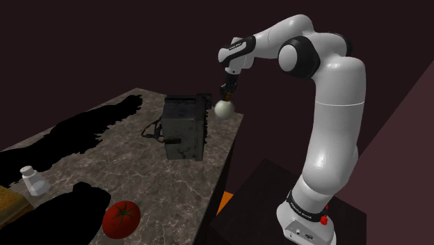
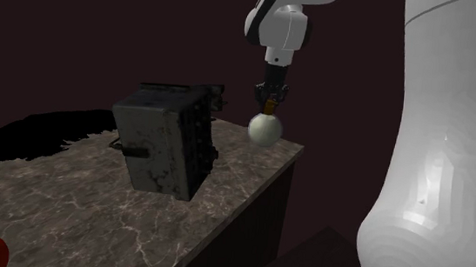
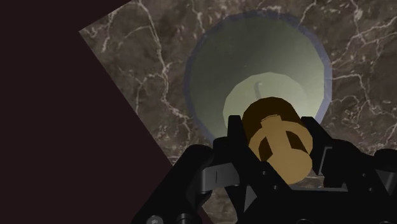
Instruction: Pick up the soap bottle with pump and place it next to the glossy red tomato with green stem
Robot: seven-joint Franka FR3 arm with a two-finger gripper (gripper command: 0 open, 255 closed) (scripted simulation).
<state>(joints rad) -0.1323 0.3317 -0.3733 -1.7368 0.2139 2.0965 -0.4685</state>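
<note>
We are counting one round pale soap bottle (image 1: 224, 109), one shiny red tomato (image 1: 121, 217), one dark toaster (image 1: 185, 127), one small white jar (image 1: 33, 181) and one big white robot arm (image 1: 335, 104).

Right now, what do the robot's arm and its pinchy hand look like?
The arm is shiny white, built of rounded tubes with dark joints. A dark band with a red mark circles it near the bottom. The gripper is all black with two fingers.

Shoulder view overlooks the counter (image 1: 139, 167) from beside the stand (image 1: 268, 184); second exterior view, closer and lower, and the downward-facing wrist view share 1 corner.
</note>
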